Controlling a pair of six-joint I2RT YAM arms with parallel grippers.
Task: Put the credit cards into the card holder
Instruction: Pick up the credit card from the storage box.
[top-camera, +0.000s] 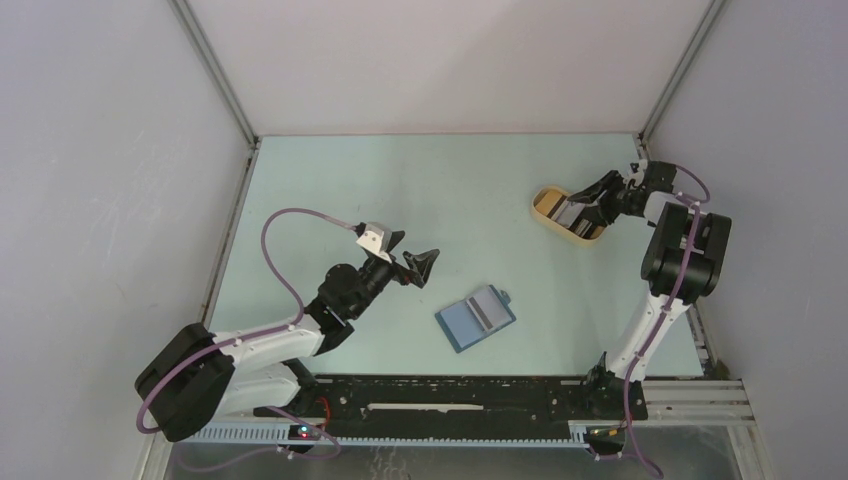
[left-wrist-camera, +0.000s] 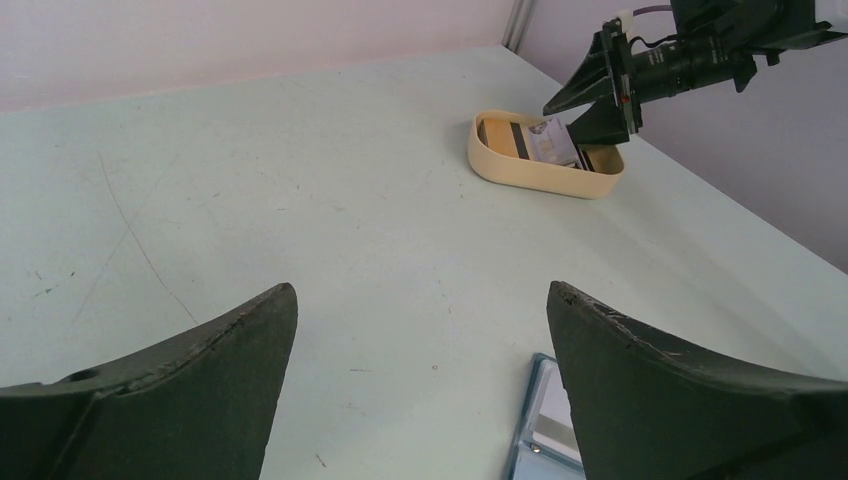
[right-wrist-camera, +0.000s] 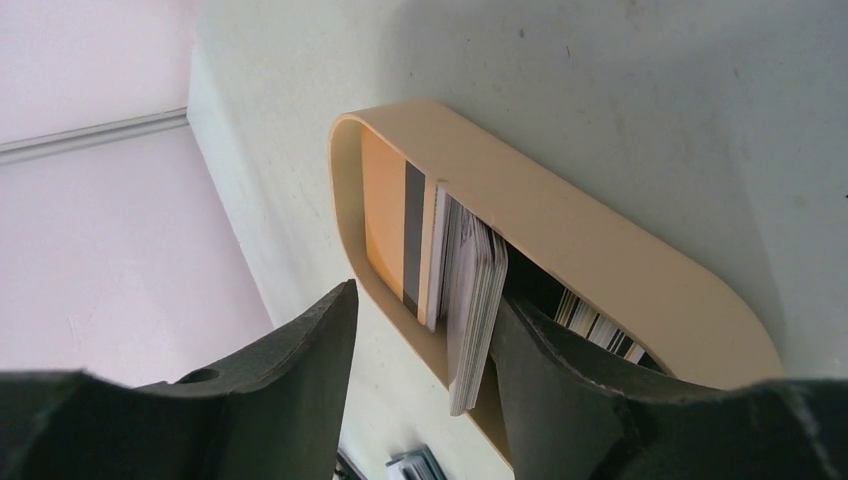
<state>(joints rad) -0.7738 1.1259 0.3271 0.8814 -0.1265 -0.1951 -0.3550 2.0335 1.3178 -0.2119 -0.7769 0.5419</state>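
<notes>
The credit cards lie in a tan oval tray at the back right; a whitish stack of them is tipped up on edge. My right gripper is open and reaches into the tray. One finger is inside, against the stack, and the other is above the tray with a gap to the cards. From above, the right gripper sits over the tray. The teal-blue card holder lies open on the table near the middle. My left gripper hovers wide open to its left, holding nothing; the holder's corner shows beside its right finger.
An orange card with a dark stripe lies flat in the tray's rounded end, and a striped card shows under the inner finger. Grey walls close in the table at the back and both sides. The arm bases' black rail runs along the near edge.
</notes>
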